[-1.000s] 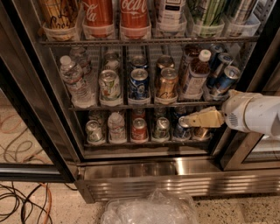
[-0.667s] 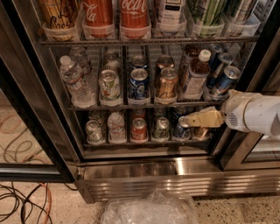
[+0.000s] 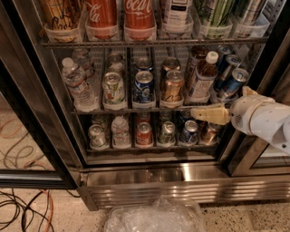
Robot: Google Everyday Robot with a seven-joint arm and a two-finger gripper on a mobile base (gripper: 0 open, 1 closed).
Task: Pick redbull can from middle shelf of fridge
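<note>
The fridge (image 3: pixel 149 181) stands open before me, with a stainless base. On the middle shelf (image 3: pixel 90 111) the slim blue-and-silver redbull can (image 3: pixel 234 81) leans at the far right, with two more like it behind it. My gripper (image 3: pixel 194 112) reaches in from the right on a white arm (image 3: pixel 265 120). It points left at the level of the middle shelf's front edge. It is below and left of the redbull can, not touching it, and nothing shows in its grip.
The middle shelf also holds a water bottle (image 3: pixel 77 81), a green-white can (image 3: pixel 113 88), a wider blue can (image 3: pixel 143 86), a copper-gold can (image 3: pixel 172 86) and a white-capped bottle (image 3: pixel 202 77). Coca-Cola cans (image 3: pixel 136 13) stand above, short cans (image 3: pixel 144 133) below. Crumpled plastic (image 3: pixel 154 217) and cables (image 3: pixel 27 208) lie on the floor.
My gripper has risen slightly, from in front of the lower shelf's cans to the middle shelf's front edge. The cans and bottles have not moved.
</note>
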